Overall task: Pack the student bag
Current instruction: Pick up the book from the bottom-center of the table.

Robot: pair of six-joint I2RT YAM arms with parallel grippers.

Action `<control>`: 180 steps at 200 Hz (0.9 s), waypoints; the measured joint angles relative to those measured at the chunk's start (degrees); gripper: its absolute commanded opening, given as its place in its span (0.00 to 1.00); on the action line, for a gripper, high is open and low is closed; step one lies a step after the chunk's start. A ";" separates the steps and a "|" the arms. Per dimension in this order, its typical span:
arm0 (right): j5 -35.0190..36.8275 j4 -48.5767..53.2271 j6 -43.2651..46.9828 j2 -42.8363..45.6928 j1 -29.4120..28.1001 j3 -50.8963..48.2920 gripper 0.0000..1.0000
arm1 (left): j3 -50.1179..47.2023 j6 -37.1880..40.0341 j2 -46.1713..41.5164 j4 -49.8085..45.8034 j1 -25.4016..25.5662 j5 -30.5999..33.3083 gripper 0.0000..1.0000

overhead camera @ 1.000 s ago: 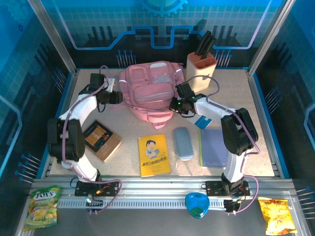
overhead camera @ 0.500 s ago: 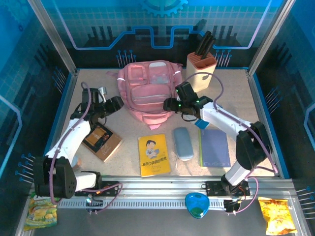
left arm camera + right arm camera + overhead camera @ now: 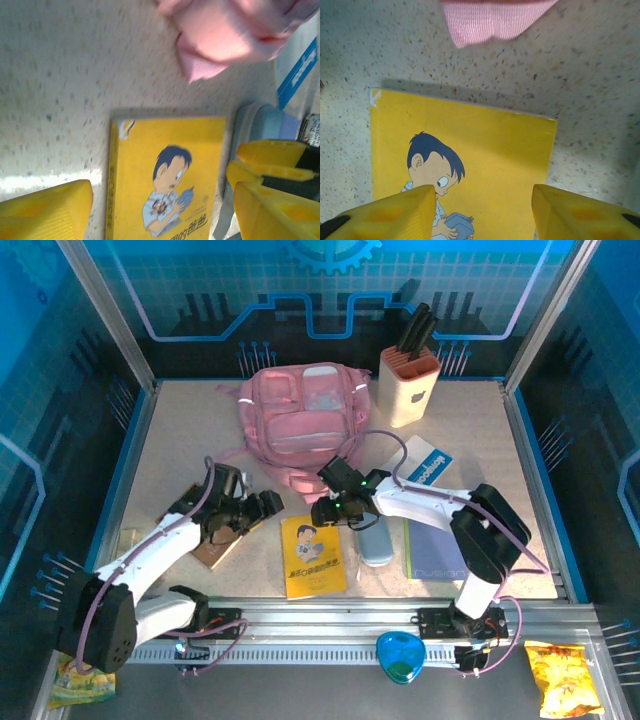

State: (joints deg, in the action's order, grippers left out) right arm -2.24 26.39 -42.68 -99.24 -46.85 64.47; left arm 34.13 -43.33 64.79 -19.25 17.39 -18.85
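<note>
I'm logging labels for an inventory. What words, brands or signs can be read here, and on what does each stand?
Nothing here can be quoted as it reads.
Yellow book: Chinese characters under the cartoon boy, too small and blurred.
White leaflet: print on its blue stripe, too small.
Purple notebook: a pale word near its bottom edge, unreadable.
Knife block: a small dark mark, no legible words.
Snack bag: print unreadable.

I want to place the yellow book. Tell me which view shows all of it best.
Top external: the yellow book lies there almost whole, though small. Right wrist gives its upper part large and sharp, with the bottom cut off. Left wrist gives a blurred, cropped part.
</note>
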 measured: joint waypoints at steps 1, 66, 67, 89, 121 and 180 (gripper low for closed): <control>-0.11 -0.09 -0.04 -0.17 0.00 0.00 0.53 | -0.11 -0.11 0.00 0.00 0.07 0.00 0.75; -1.46 -2.34 -1.22 -5.70 0.37 0.81 0.49 | -3.54 -4.85 1.33 1.64 3.96 -0.35 0.81; -1.44 -2.43 -1.31 -5.79 0.39 0.85 0.49 | -3.56 -4.85 1.40 1.66 4.00 -0.35 0.81; -0.74 -3.58 -3.04 -6.75 0.85 1.55 0.48 | -3.65 -5.88 3.08 2.75 4.55 -0.35 0.82; 1.68 -5.64 -5.18 -8.48 1.97 3.65 0.46 | -3.65 -6.69 5.90 4.39 5.86 -0.52 0.82; 2.93 -6.71 -3.37 -7.10 2.67 2.89 0.46 | -4.00 -8.92 7.37 6.73 7.39 -0.59 0.82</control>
State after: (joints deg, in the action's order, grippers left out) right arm 0.69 19.68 -46.04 -106.34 -44.18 67.35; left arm 30.13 -52.25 72.16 -12.51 24.77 -19.44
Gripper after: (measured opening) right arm 0.466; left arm 0.816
